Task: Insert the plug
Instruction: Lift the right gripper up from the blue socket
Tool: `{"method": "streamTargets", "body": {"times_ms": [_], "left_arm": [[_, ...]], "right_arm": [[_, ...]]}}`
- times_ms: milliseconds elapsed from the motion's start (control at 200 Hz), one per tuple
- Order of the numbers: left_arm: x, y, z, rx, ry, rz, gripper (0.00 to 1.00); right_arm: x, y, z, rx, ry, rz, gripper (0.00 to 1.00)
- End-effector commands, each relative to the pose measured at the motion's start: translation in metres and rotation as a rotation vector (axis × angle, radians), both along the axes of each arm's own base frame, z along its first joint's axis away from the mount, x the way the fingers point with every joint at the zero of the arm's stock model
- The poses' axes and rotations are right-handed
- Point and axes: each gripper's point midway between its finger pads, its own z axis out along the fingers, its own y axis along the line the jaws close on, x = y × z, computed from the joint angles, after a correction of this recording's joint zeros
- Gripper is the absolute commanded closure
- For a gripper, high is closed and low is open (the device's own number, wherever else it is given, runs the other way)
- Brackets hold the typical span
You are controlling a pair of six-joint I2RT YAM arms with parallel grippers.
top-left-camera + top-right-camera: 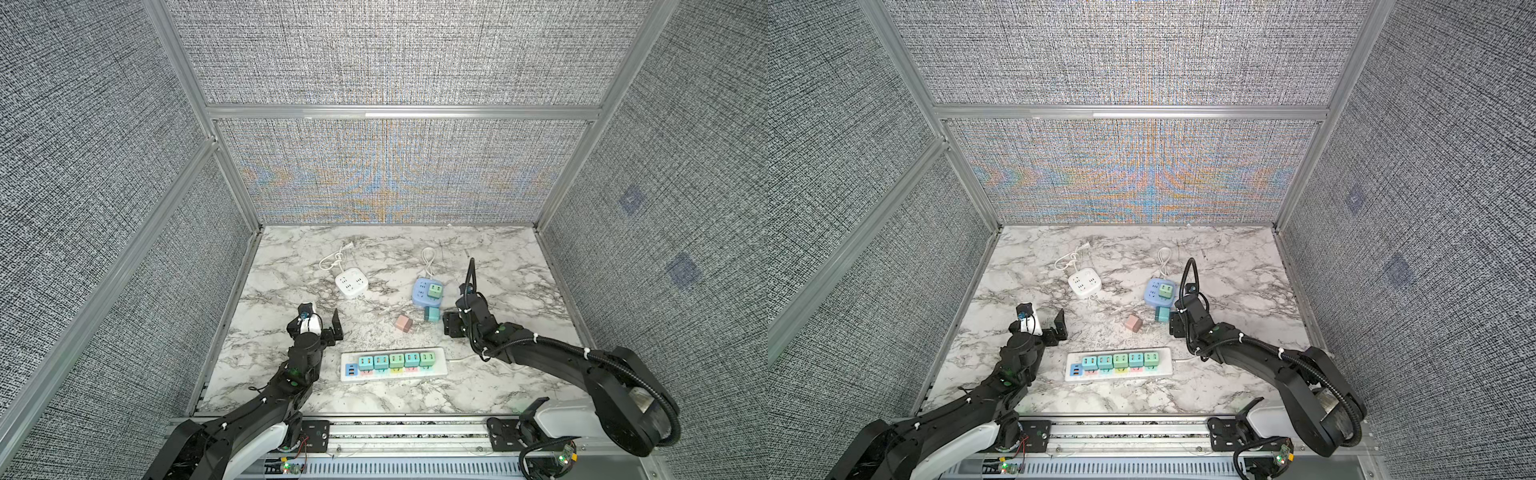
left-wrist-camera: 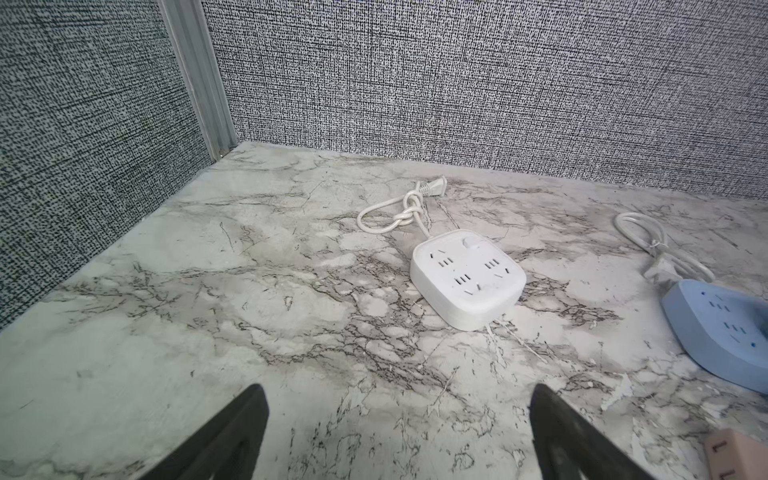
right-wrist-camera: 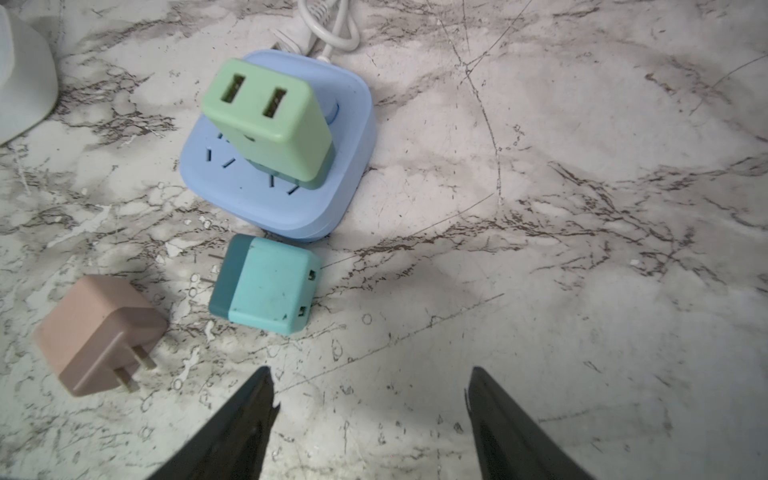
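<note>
A green plug (image 3: 266,120) stands inserted in the blue cube socket (image 3: 345,137) right of the table's middle. Just in front of that socket, a teal plug (image 3: 266,284) lies on its side on the marble, prongs pointing sideways; in a top view the teal plug (image 1: 432,313) shows there too. A pink plug (image 3: 99,332) lies loose beside it. My right gripper (image 3: 370,374) is open and empty, a short way from the teal plug. My left gripper (image 2: 395,390) is open wide with nothing between its fingers, facing the white cube socket (image 2: 465,278).
A white power strip (image 1: 436,365) near the front edge holds several teal and green plugs. The cube sockets' knotted white cords (image 1: 332,259) lie toward the back. Grey fabric walls with aluminium posts enclose the marble table (image 1: 498,291) on three sides.
</note>
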Motion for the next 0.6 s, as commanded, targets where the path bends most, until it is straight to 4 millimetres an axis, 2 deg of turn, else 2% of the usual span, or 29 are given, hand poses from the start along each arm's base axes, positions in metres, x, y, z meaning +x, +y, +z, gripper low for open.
{"method": "streamTargets", "body": {"times_ms": [0,145,385,590], "left_arm": [[0.001,-0.001,0.003,-0.007,-0.008,-0.004,0.01],[0.001,-0.002,0.004,-0.009,-0.008,-0.004,0.01],[0.000,-0.001,0.004,-0.011,-0.011,-0.007,0.01],[0.000,-0.001,0.004,-0.013,-0.014,-0.009,0.01]], "right_arm": [[0.006,0.011,0.007,0.052,-0.016,0.008,0.22],[0.014,0.028,0.006,0.080,-0.006,0.025,0.20],[0.039,0.028,0.003,0.062,-0.049,-0.085,0.11],[0.052,0.037,-0.015,0.039,-0.020,-0.094,0.09]]}}
